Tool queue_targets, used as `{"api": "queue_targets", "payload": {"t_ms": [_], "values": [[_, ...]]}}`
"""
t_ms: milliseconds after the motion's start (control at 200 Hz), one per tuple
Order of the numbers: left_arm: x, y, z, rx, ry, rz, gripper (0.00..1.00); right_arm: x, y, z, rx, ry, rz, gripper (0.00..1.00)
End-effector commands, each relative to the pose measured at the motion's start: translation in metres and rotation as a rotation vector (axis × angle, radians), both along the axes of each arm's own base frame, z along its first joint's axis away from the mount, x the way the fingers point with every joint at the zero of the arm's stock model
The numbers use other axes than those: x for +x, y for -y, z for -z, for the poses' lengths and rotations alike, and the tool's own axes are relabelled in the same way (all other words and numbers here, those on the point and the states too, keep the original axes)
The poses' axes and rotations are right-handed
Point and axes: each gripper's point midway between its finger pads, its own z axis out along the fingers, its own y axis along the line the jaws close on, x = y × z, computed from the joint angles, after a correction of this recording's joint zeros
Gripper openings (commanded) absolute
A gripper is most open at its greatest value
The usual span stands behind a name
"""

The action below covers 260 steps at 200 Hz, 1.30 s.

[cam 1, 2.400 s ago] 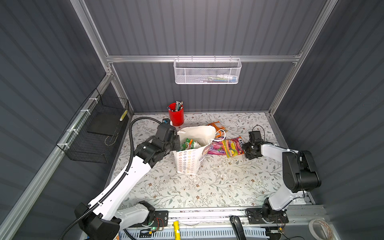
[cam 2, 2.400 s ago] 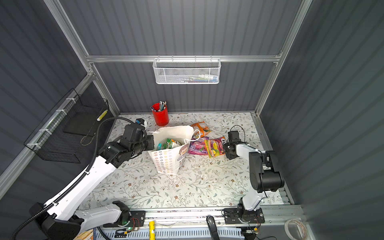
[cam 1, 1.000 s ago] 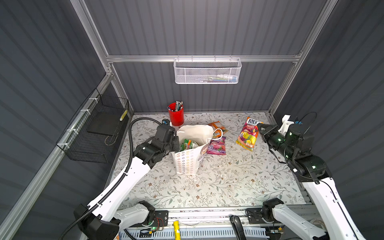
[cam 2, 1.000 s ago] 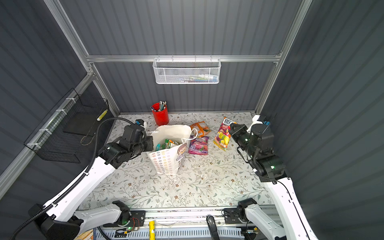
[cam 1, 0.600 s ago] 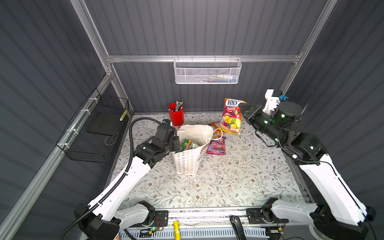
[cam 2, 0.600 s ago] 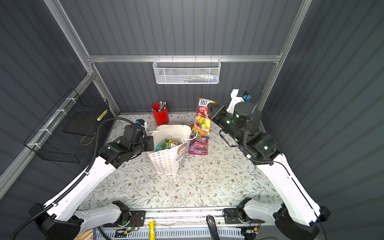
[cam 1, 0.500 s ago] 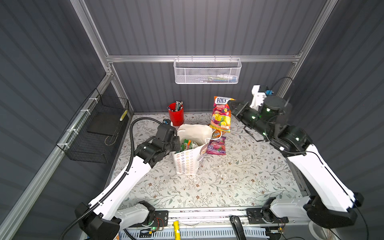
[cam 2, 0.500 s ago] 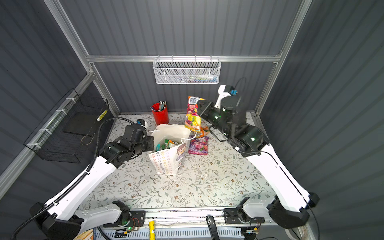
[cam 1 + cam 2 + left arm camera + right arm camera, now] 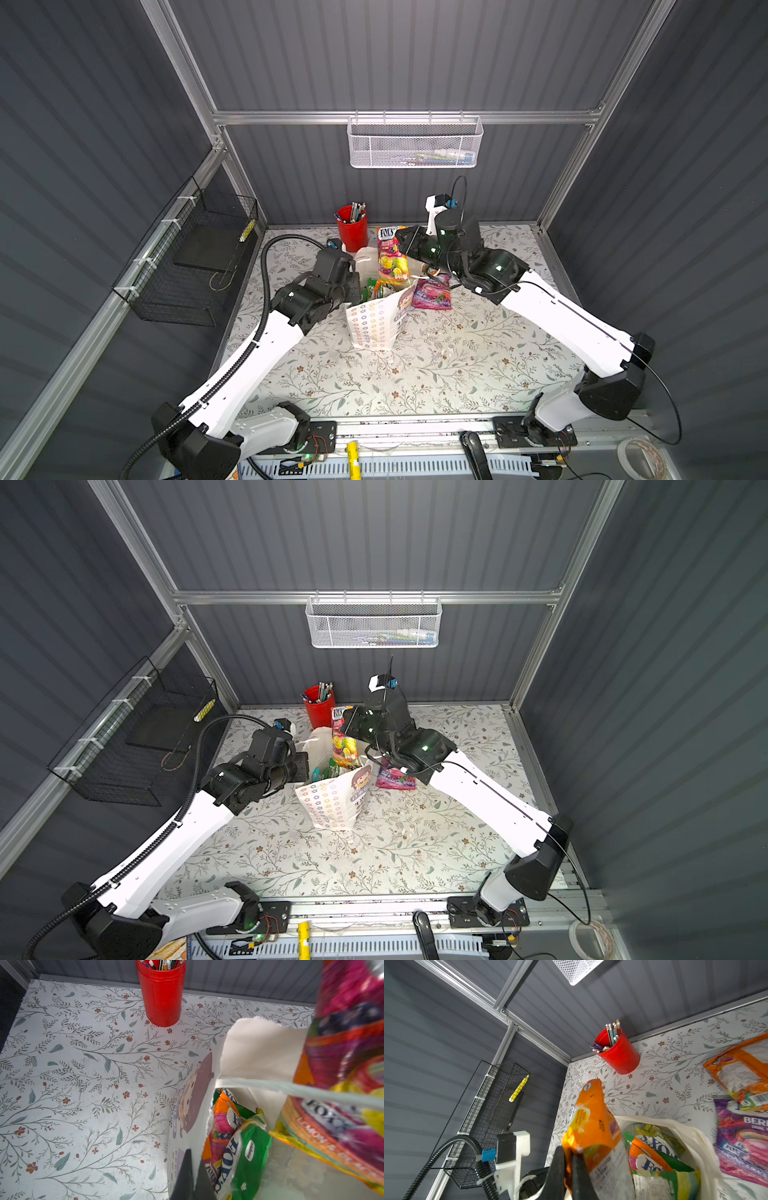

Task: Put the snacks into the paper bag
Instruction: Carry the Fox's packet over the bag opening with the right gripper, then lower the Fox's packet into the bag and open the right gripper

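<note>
The floral-printed surface is bare at its near edge. Further in, near the middle, stands the paper bag, upright, its mouth open and its flower-patterned side facing the viewer in both top views.

The left hand is at the bag's left rim. The left wrist view shows its dark fingers pinched narrow on the bag's wall, one outside against the cartoon girl print and one inside.

Several snacks already lie in the bag, among them a green packet marked "FOX'S", with orange and pink ones beside it.

Over the bag's mouth hangs the pink-yellow packet, upright, its "FOX'S" heading at the top. The right hand is clamped on its upper end, reaching across from the right. The packet's lower edge is down at the open mouth, close to the bag's white cord handle; whether it touches the packets inside cannot be told.

Just right of the bag, a purple packet lies flat on the surface. Beyond it, the right wrist view shows an orange packet overlapping the purple one's far edge.

Behind the bag, a red cup of pens stands by the back wall. A black wire basket hangs on the left wall, and a white mesh basket hangs high on the back rail.
</note>
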Motion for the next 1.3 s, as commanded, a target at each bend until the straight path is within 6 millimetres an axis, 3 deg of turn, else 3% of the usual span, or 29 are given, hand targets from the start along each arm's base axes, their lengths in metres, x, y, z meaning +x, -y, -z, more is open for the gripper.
{"api": "queue_targets", "payload": {"t_ms": [0, 355, 826, 941, 1211, 1296], "values": [[0.003, 0.005, -0.015, -0.023, 0.039, 0.019, 0.0, -0.003, -0.019, -0.007, 0.052, 0.041, -0.024, 0.0], [0.005, 0.009, -0.01, -0.013, 0.026, 0.035, 0.0, 0.002, -0.046, 0.047, 0.017, -0.032, -0.025, 0.0], [0.003, 0.007, -0.018, -0.019, 0.052, 0.036, 0.0, -0.027, -0.053, 0.133, -0.03, -0.215, 0.019, 0.0], [0.002, 0.004, -0.022, -0.014, 0.071, 0.03, 0.0, -0.04, -0.053, 0.13, -0.046, -0.188, 0.02, 0.0], [0.006, -0.004, -0.021, 0.029, 0.084, 0.003, 0.0, -0.064, -0.04, 0.099, -0.084, -0.098, 0.03, 0.0], [0.007, -0.002, -0.02, 0.031, 0.078, 0.01, 0.0, -0.065, -0.043, 0.09, -0.092, -0.085, 0.007, 0.05]]}}
